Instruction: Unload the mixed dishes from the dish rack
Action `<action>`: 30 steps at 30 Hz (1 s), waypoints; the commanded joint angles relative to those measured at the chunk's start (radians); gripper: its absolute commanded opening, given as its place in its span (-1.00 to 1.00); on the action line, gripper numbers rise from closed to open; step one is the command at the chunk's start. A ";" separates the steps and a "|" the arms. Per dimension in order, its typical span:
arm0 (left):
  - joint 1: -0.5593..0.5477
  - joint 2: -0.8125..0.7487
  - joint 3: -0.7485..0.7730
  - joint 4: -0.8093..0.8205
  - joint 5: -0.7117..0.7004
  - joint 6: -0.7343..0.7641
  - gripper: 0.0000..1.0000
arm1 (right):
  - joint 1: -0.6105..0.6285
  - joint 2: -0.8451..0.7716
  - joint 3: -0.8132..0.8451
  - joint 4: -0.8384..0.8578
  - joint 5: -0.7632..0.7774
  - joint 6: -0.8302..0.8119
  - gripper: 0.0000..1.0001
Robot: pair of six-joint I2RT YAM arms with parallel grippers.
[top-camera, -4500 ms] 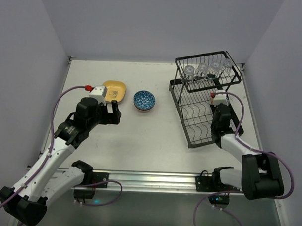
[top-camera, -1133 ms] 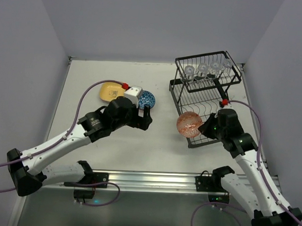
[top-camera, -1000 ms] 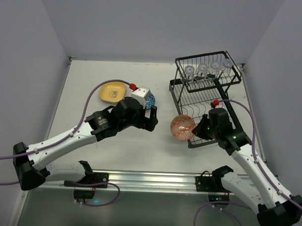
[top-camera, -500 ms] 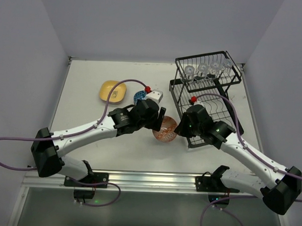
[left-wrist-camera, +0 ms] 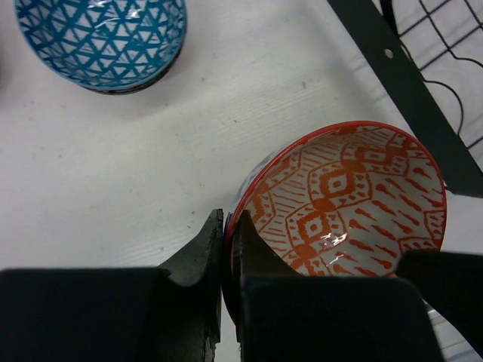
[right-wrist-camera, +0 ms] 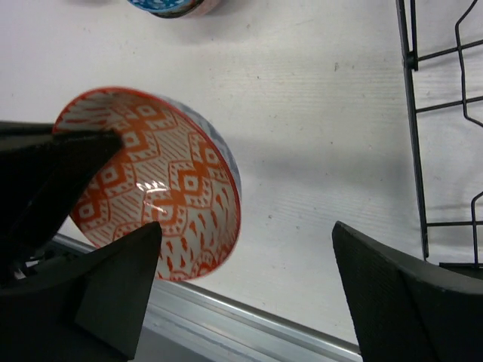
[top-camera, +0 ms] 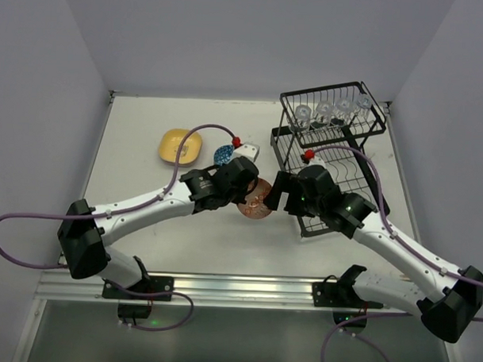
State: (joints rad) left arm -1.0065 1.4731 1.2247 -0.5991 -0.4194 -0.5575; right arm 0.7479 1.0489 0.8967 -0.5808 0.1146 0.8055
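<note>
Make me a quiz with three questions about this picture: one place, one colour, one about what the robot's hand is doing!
1. Where are the glasses? A. on the table B. in the dish rack's upper shelf C. in a bowl
2. What colour is the plate on the table? A. yellow B. green C. black
3. What are the left gripper's jaws doing? A. open B. shut on the red-orange bowl's rim C. holding a glass

B: four stand there. A: it shows yellow from above. B: the left wrist view shows the pinch.
</note>
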 commanded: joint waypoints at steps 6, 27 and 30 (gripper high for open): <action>0.298 -0.010 0.088 0.030 0.068 0.045 -1.00 | -0.030 -0.179 0.025 -0.060 0.137 -0.035 0.98; 0.539 0.366 0.248 0.130 0.361 0.039 -1.00 | -0.104 -0.331 -0.111 -0.094 0.125 -0.112 0.98; 0.551 0.385 0.245 0.134 0.366 0.039 -1.00 | -0.105 -0.331 -0.119 -0.096 0.123 -0.114 0.98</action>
State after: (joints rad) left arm -0.4770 1.8511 1.4624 -0.5392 -0.0887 -0.5125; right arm 0.6468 0.7189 0.7837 -0.6868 0.2409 0.7109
